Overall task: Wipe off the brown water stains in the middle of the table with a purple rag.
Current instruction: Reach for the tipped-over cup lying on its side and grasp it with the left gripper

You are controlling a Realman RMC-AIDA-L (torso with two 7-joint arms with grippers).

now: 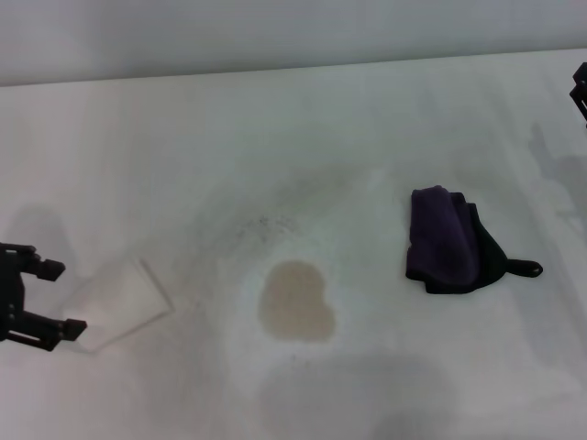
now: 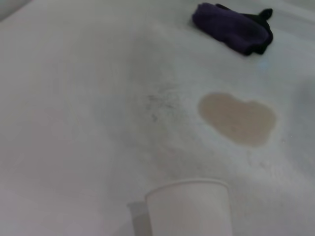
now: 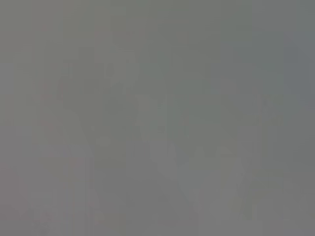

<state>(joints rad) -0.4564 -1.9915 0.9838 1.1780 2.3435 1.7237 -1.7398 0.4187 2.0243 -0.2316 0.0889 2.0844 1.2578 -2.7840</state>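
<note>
Lying crumpled right of centre, the purple rag [image 1: 445,240] rests untouched on the white counter [image 1: 183,156]. Brown water stains [image 1: 295,301] pool lower centre, apart from it. Left hand [image 1: 57,297], fingers spread, flanks a white paper cup [image 1: 119,302] at lower left. Right hand [image 1: 580,90] peeks in at upper right; grip unclear.

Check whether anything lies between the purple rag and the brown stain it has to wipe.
Nothing visible does. The purple rag lies on the robot's right of the brown water stains, with only bare white table between them. The white paper cup lies on the stain's other side, by the left gripper.
</note>
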